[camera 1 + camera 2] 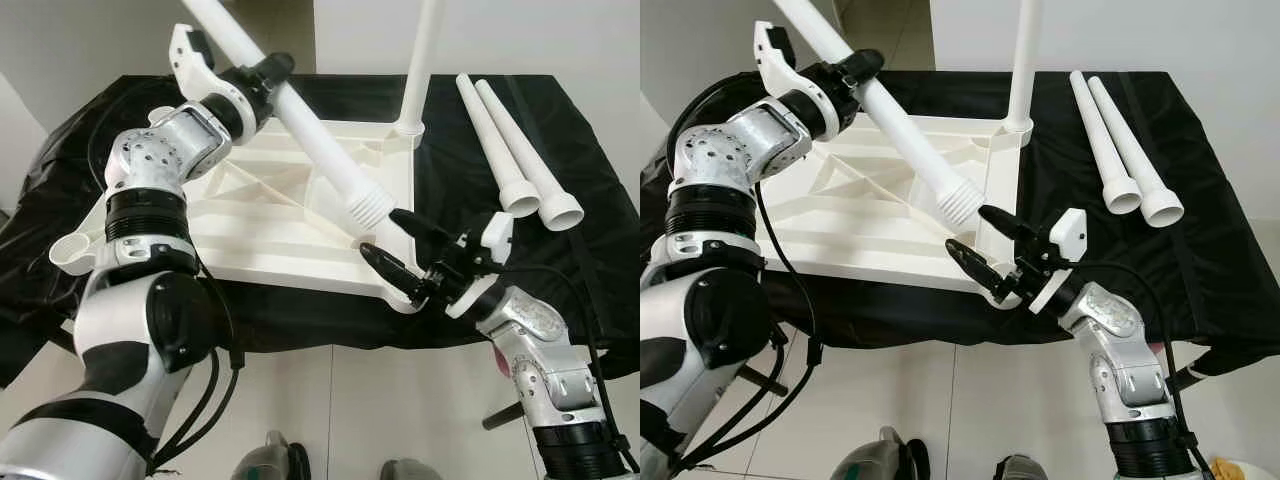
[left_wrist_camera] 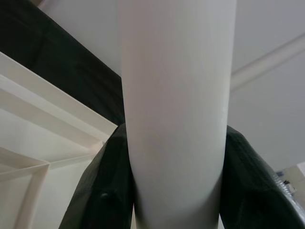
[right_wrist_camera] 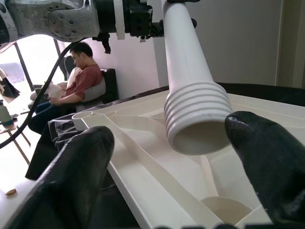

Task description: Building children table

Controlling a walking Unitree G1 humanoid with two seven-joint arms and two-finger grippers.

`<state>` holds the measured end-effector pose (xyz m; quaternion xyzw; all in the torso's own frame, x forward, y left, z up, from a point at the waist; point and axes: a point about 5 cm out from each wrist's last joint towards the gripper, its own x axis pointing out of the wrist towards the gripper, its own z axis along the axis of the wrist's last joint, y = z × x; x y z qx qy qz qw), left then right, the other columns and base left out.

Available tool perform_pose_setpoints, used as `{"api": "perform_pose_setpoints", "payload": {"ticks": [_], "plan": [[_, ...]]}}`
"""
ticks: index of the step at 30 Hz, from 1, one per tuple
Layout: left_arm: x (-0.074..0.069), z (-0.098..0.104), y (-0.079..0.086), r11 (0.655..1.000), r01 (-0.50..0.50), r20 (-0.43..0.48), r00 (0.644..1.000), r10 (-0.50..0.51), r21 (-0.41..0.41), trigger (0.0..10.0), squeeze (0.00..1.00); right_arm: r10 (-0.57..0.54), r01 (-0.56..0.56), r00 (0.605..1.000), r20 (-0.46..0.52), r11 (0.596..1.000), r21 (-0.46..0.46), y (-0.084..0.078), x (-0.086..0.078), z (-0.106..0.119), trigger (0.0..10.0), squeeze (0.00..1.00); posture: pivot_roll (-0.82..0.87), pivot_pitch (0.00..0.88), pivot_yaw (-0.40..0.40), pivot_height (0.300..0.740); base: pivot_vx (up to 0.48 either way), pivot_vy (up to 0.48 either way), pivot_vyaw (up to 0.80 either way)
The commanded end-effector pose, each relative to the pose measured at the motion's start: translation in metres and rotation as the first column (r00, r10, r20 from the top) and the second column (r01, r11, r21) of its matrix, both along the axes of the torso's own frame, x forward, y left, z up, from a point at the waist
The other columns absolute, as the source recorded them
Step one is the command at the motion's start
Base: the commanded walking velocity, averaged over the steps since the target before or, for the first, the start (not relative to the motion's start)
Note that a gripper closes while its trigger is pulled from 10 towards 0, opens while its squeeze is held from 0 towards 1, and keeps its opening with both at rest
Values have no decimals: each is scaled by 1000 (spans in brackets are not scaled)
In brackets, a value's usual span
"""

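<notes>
So the white plastic tabletop (image 1: 270,215) lies upside down, ribbed underside up, on a surface covered with black cloth (image 1: 560,270). One white tubular plastic leg (image 1: 420,60) already stands upright in the far right corner socket. Two more white tube legs (image 1: 510,150) lie side by side on the cloth, just to the right of the tabletop and apart from it.

The left gripper (image 1: 262,80) is clamped around a fourth white leg with a ribbed threaded end (image 1: 320,150), holding it tilted over the tabletop, ribbed end pointing down toward the near right corner. In the left wrist view the black fingers (image 2: 105,191) press against both sides of the tube (image 2: 176,119).

The right gripper (image 1: 400,250) sits at that near right corner of the tabletop with its two black fingers spread apart and gripping nothing. The ribbed end hangs just above and between them, not touching as far as the right wrist view shows (image 3: 198,117).

In the background of that view a person in a reddish shirt (image 3: 78,81) sits on a dark sofa.
</notes>
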<state>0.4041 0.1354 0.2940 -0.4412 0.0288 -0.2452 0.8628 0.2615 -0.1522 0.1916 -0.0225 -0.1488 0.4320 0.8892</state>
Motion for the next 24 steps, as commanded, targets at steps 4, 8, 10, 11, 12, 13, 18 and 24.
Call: {"api": "perform_pose_setpoints", "payload": {"ticks": [4, 8, 10, 11, 12, 13, 18, 24], "plan": [[3, 7, 7, 1000, -26, 17, 1000, 26, 2, 10000, 0, -21, 21, 999, -33, 1000, -2, -6, -1, -3, 10000, 0, -22, 63, 95, 740, 0, 0, 0], [4, 7, 9, 999, -32, 16, 999, 32, 24, 10000, 0, -80, 73, 993, -86, 994, -84, -22, 0, -8, 10000, 0, -30, 68, 91, 740, 0, 0, 0], [4, 6, 7, 999, -29, 23, 999, 28, 38, 10000, 0, -100, 89, 991, -94, 989, -115, -26, 2, -9, 10000, 0, -33, 68, 89, 740, 0, 0, 0], [4, 6, 5, 999, -18, 30, 999, 17, 47, 10000, 0, -116, 101, 989, -90, 984, -149, -29, 3, -9, 10000, 0, -34, 68, 84, 740, 0, 0, 0], [4, 6, 5, 999, -18, 30, 999, 17, 47, 10000, 0, -116, 101, 989, -90, 984, -149, -29, 3, -9, 10000, 0, -34, 68, 84, 740, 0, 0, 0], [4, 6, 5, 999, -18, 30, 999, 17, 47, 10000, 0, -116, 101, 989, -90, 984, -149, -29, 3, -9, 10000, 0, -34, 68, 84, 740, 0, 0, 0], [2, 5, -2, 992, -9, 66, 998, 1, 125, 10000, 0, -161, 134, 981, -109, 966, -223, -39, 10, -12, 10000, 0, -35, 65, 70, 740, 0, 0, 0], [-5, 8, -20, 972, 25, 164, 984, -64, 234, 10000, 0, -167, 138, 980, -108, 962, -234, -39, 19, -4, 10000, 0, -33, 59, 55, 740, 0, 0, 0]]}}
